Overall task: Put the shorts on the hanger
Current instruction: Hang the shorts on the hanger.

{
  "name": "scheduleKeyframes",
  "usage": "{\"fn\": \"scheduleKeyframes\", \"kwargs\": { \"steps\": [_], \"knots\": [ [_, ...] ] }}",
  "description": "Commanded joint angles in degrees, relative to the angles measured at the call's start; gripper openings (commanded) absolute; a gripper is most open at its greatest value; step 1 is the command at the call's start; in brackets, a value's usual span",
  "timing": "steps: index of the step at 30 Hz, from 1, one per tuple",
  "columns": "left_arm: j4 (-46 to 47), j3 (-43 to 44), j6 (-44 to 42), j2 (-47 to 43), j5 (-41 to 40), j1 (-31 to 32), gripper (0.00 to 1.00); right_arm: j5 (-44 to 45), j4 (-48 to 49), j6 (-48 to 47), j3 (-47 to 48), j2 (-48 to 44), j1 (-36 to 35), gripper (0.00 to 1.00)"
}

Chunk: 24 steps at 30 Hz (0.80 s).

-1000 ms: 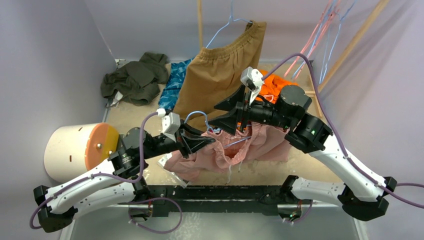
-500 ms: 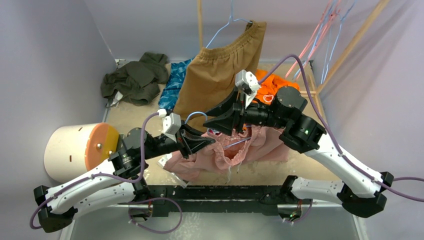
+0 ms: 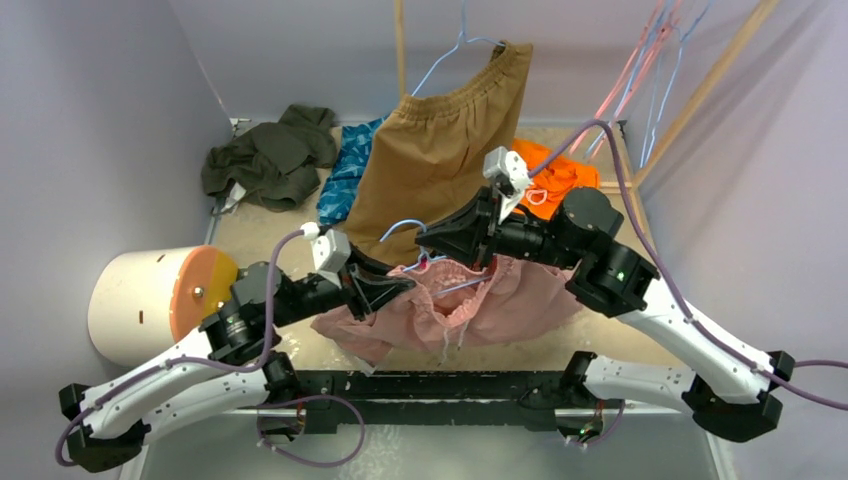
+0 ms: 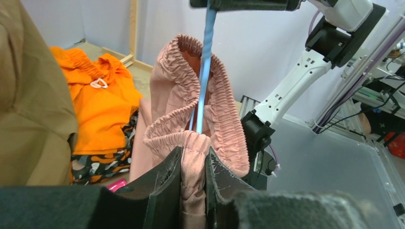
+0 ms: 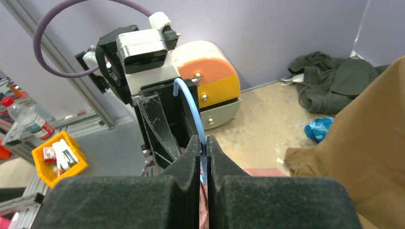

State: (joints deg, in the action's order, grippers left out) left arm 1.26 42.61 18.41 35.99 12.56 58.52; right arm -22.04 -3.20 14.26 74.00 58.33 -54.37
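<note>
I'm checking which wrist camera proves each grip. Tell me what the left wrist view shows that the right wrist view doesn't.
Left wrist only: the left gripper pinching the gathered waistband of the dusty-pink fabric shorts, and a bright orange garment. Right wrist only: a white-and-orange cylinder and a dark green crumpled garment. Both: the thin light-blue wire hanger gripped by the right gripper, and the tan-brown shorts.
</note>
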Motion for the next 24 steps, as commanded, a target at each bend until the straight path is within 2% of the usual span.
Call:
{"fn": "scheduleKeyframes", "kwargs": {
  "steps": [1, 9, 13, 16, 24],
  "knots": [
    [-1.81, 2.38, -1.72, -4.78, -4.44, -0.19, 0.21, 7.47, 3.06, -1.34, -0.47, -3.47, 0.38, 0.00],
    [-7.13, 3.31, -4.04, -8.58, -9.94, -0.16, 0.34, 9.58, 3.84, -1.32, -2.97, -5.68, 0.32, 0.00],
    [-9.04, 4.26, -4.07, -9.77, -13.13, -0.16, 0.52, 11.23, 4.60, -0.99, -3.76, -6.78, 0.38, 0.00],
    [-10.19, 7.20, -4.68, -9.99, -14.89, -0.16, 0.60, 12.99, 4.78, -0.78, -3.86, -7.22, 0.34, 0.00],
    [-11.06, 15.48, -5.32, -7.40, -18.28, -0.17, 0.65, 19.44, 7.23, 0.67, -5.22, -9.02, 0.40, 0.00]
  ]
}}
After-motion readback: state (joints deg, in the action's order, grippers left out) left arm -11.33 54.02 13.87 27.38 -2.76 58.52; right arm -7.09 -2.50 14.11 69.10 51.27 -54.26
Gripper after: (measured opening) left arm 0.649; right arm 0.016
